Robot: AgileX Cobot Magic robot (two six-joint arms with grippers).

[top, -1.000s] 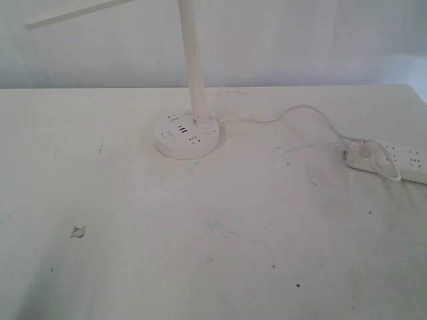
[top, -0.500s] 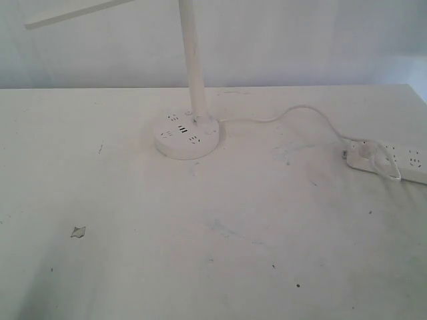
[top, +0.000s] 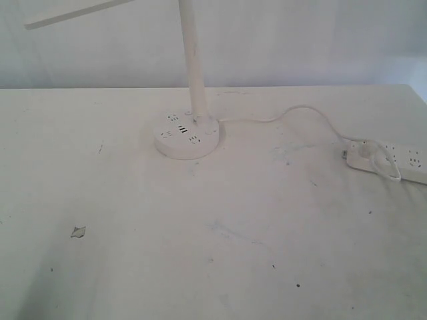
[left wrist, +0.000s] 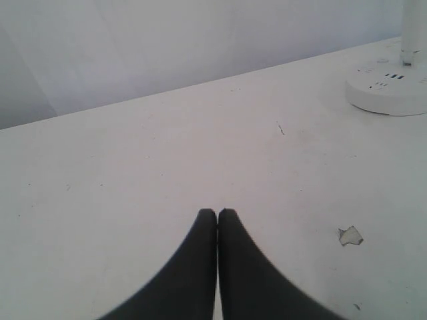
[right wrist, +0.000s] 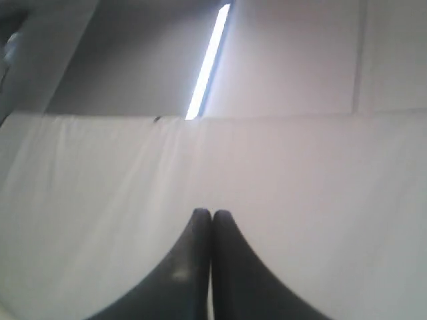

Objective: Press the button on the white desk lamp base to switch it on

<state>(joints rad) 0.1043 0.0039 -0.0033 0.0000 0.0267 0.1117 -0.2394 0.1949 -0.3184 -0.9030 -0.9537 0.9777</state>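
Observation:
The white desk lamp base (top: 187, 135) is a round flat puck with dark socket holes, standing at the table's far middle. Its slim pole (top: 191, 60) rises out of the top of the exterior view, and the flat bar head (top: 77, 13) reaches left. The lamp is unlit. Neither gripper shows in the exterior view. In the left wrist view the base (left wrist: 390, 87) sits far off, and my left gripper (left wrist: 217, 214) is shut with nothing in it. My right gripper (right wrist: 211, 215) is shut and empty, facing white wall and cloth.
A white cord (top: 293, 113) runs from the base to a long white power strip (top: 393, 162) at the table's right edge. A small chip (top: 78, 231) marks the white tabletop (top: 213, 240) at front left; the same chip (left wrist: 349, 235) lies beside my left gripper.

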